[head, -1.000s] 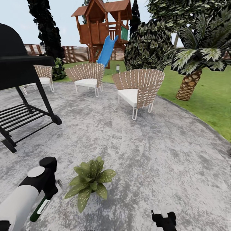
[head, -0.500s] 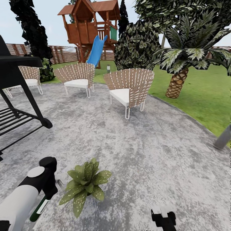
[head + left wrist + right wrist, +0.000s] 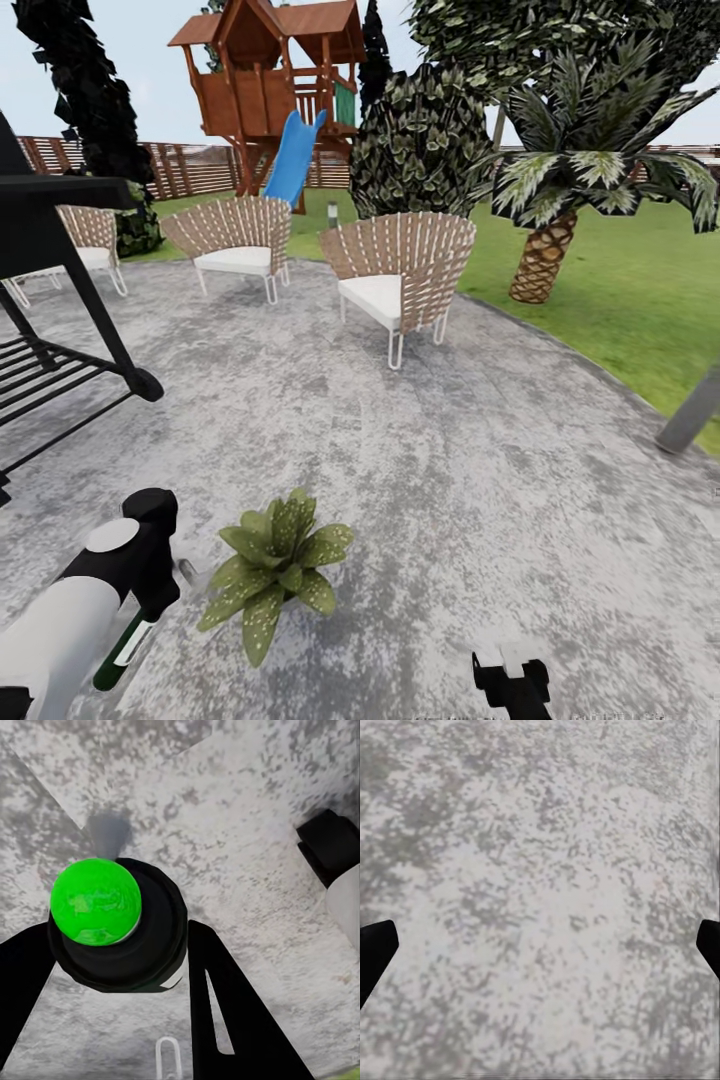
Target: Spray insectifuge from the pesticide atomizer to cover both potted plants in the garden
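At the bottom left of the head view, my left gripper [image 3: 150, 598] is shut on the pesticide atomizer [image 3: 124, 652], a slim dark green bottle with a white label, pointing down at the patio. In the left wrist view the atomizer [image 3: 112, 926] is seen end-on as a black round body with a bright green cap, between the black fingers [image 3: 225, 1012] of the left gripper [image 3: 116, 937]. One broad-leaved potted plant [image 3: 276, 574] stands on the stone just right of that gripper; its leaves hide the pot. My right gripper [image 3: 511, 686] hangs open over bare stone [image 3: 540, 945].
A black grill [image 3: 50, 300] stands at the left. Three wicker chairs [image 3: 400, 270] sit at the patio's far side, with a palm [image 3: 560, 200], a dark bush [image 3: 425, 140], lawn, a fence and a playhouse behind. A grey pole [image 3: 690, 410] leans in at the right edge.
The head view has swung to the right, so the grill, chairs and trees sit further left in the picture. Both arms keep their pose, and the left gripper still holds the atomizer.
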Controlling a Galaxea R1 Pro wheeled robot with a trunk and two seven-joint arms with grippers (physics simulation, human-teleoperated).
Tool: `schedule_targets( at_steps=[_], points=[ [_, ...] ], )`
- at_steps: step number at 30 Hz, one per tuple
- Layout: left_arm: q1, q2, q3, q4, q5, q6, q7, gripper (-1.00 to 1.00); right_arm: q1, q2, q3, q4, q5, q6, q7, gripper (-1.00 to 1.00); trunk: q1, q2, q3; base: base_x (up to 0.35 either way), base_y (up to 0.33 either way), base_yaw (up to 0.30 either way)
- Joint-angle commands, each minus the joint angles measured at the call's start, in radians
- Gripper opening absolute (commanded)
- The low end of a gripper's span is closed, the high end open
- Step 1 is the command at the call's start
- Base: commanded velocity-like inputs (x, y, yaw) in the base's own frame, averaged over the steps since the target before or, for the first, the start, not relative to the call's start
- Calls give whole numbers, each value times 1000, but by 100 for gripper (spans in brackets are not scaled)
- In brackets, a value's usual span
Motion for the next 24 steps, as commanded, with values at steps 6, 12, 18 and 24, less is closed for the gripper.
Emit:
schedule_targets(
  at_steps=[6, 12, 18, 24],
  points=[
    [0, 7, -1, -1, -6, 13, -8, -100, -1, 0, 8, 1, 1, -1, -8, 100, 0, 0, -1, 44, 135, -264],
    [0, 1, -1, 0, -6, 14, -8, -100, -1, 0, 8, 1, 1, -1, -8, 100, 0, 0, -1, 131, 289, -94],
    [0, 1, -1, 0, -6, 14, -8, -100, -1, 0, 8, 1, 1, -1, -8, 100, 0, 0, -1, 40, 297, -239],
    [0, 1, 0, 0, -6, 14, -8, -100, -1, 0, 8, 1, 1, -1, -8, 100, 0, 0, -1, 1, 299, -263]
  ],
)
